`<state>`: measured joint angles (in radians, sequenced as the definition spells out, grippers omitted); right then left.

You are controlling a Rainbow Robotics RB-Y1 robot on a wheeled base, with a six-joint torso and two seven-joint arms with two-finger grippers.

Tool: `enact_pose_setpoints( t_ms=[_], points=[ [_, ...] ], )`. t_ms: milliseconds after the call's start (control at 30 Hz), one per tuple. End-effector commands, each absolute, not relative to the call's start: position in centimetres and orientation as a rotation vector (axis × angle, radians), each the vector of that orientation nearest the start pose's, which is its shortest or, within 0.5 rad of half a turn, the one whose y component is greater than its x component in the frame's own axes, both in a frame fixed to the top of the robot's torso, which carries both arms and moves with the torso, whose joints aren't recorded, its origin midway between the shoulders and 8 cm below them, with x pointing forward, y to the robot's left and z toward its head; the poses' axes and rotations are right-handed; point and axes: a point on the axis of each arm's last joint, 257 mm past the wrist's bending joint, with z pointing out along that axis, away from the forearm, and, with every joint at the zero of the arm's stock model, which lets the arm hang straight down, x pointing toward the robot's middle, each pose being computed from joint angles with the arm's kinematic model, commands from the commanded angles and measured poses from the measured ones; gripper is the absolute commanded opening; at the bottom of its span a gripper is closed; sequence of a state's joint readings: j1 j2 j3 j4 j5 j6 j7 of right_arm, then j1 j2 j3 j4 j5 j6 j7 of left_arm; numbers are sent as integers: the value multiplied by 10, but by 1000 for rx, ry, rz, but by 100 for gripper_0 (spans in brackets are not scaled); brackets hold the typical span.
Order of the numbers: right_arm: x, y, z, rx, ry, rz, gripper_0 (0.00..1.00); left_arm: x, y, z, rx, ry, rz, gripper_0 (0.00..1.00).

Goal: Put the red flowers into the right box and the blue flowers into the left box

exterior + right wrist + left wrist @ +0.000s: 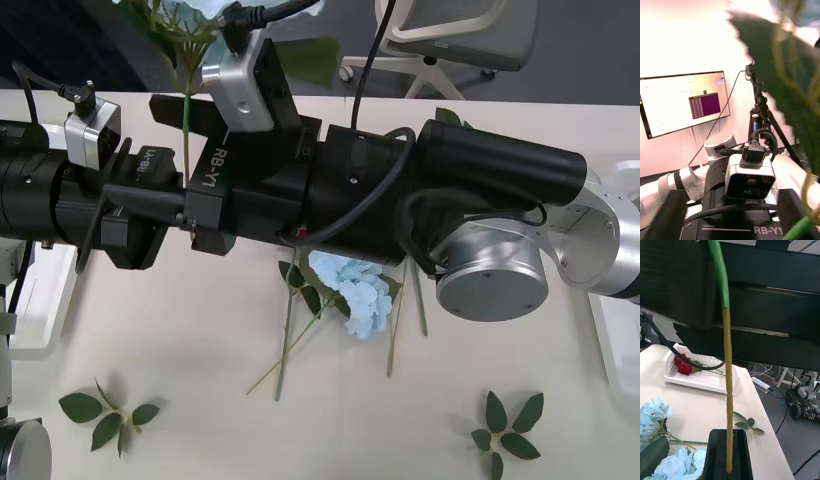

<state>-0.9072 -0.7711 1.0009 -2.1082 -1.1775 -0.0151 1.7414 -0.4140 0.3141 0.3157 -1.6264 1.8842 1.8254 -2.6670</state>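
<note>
My left gripper (727, 459) is shut on the lower stem (186, 135) of a blue flower, which stands upright above the table's left side; its pale head (195, 12) is cut off at the top edge of the front view. My right arm reaches across the table, and its gripper (732, 221) faces the left one with its black fingers (670, 213) spread open around the stem's leafy part. More blue flowers (350, 290) lie at mid-table. A red flower (683, 365) lies in the right box (703, 380). The left box (40, 300) sits under my left arm.
Loose green leaf sprigs lie at the front left (105, 415) and front right (510, 430), and another sprig (748, 423) near the table's edge. Bare stems (290, 340) trail toward me from the blue flowers. An office chair (440, 40) stands beyond the table.
</note>
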Motion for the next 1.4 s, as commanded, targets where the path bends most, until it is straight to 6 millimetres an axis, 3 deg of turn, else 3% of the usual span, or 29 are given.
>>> enact_pose_setpoints(
  t_ms=[33, 333, 733, 1100, 1300, 1400],
  points=[
    [317, 142, 57, -1063, 1019, 1040, 100, 342, 93, -46, 1359, 1086, -1172, 0],
    [336, 121, 54, -1025, 1051, 1009, 100, 344, 121, -43, 1313, 1107, -1138, 0],
    [392, 40, 24, -877, 1159, 882, 100, 343, 195, -60, 1143, 1255, -1052, 0],
    [409, -10, 51, -716, 1091, 849, 100, 367, 307, -82, 758, 1599, -850, 0],
    [418, -47, 71, -602, 1076, 830, 100, 373, 388, -106, 564, 1857, -637, 1],
    [426, -61, 70, -569, 1146, 825, 100, 372, 422, -113, 449, 1945, -561, 0]
  ],
)
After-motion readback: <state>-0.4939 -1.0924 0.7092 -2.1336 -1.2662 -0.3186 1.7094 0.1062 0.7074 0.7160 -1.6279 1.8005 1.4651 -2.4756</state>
